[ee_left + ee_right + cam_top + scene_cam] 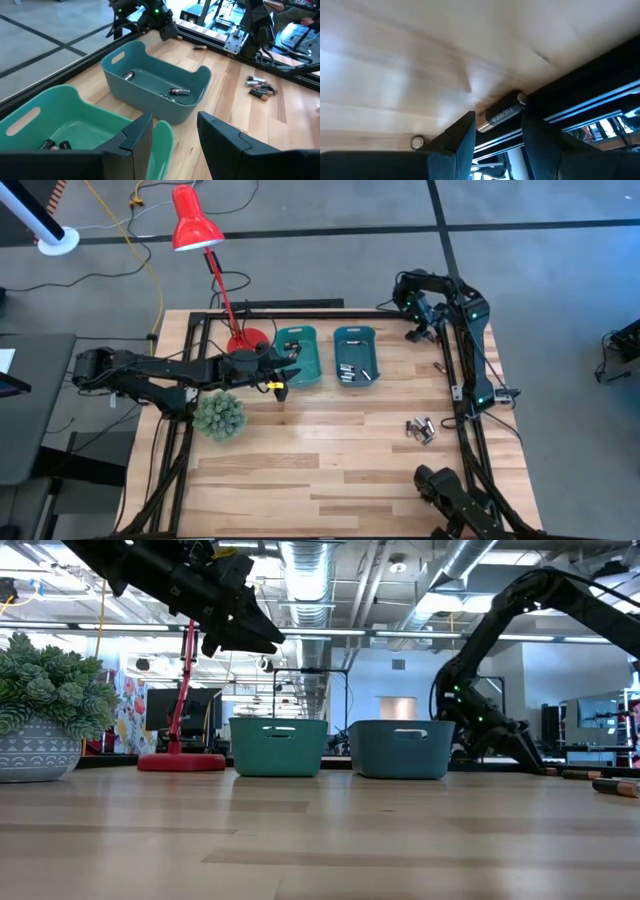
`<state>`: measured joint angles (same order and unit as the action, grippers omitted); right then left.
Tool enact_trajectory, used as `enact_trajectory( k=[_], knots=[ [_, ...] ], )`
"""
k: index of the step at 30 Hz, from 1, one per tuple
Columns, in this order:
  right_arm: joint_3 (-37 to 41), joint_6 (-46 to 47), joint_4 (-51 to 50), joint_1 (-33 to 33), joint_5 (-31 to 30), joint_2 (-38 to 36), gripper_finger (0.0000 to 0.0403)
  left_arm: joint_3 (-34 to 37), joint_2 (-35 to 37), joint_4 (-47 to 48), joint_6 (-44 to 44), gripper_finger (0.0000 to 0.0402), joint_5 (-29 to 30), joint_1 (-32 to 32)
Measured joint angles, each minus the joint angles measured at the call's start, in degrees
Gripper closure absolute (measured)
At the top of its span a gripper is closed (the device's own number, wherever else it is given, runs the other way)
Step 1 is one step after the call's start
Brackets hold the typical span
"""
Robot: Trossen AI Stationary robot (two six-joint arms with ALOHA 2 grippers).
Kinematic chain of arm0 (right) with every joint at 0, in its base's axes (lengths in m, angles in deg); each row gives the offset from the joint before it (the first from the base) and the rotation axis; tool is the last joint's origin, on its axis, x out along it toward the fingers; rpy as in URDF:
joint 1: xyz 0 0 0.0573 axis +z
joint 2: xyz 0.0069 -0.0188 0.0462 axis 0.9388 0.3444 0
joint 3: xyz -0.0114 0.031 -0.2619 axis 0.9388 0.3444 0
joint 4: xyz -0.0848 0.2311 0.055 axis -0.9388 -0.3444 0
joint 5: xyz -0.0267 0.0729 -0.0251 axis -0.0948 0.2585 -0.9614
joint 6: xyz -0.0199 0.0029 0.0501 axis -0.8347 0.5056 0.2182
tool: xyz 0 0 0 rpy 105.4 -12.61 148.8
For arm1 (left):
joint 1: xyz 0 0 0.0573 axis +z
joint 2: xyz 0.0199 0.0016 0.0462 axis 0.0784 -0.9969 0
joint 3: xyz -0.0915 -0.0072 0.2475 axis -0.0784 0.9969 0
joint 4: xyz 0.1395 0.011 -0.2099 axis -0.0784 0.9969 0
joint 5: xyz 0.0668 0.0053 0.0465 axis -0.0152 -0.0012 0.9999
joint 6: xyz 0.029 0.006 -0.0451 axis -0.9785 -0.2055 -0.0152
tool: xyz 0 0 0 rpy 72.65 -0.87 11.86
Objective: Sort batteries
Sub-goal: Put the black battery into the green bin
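Wooden worktop [330,470] first, two teal bins [296,356] side by side, batteries [179,92] inside both. Left tool [172,137] hovers over the greener bin's rim, fingers apart, empty. Right tool [497,132] sits low at the far corner — parted fingers flanking one battery [501,116] against the black rail. Most loose cells [420,428] lie bunched together.

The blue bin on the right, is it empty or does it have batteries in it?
Not empty. The blue bin holds a few batteries lying on its floor, seen in the left wrist and high views.
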<state>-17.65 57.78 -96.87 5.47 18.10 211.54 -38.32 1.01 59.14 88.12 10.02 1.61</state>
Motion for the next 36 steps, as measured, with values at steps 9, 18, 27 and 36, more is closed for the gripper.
enact_trajectory(
  k=[9,18,27,36],
  knots=[
    [2.86,-7.40,1.94,-0.54,1.74,0.00,0.0228,0.00,0.00,-0.05,0.56,0.0251,0.00,0.00],
    [4.86,-11.41,4.72,0.27,1.20,-0.24,0.0249,0.00,0.00,-0.10,0.76,0.0251,-0.02,0.00],
    [3.74,-11.83,5.50,0.35,1.61,-0.17,0.0351,0.00,0.00,-0.10,0.15,0.0251,-0.02,0.00],
    [2.96,-11.92,4.93,1.36,1.16,-0.07,0.0385,0.00,0.00,-0.09,0.13,0.0251,-0.03,-0.01]
  ],
)
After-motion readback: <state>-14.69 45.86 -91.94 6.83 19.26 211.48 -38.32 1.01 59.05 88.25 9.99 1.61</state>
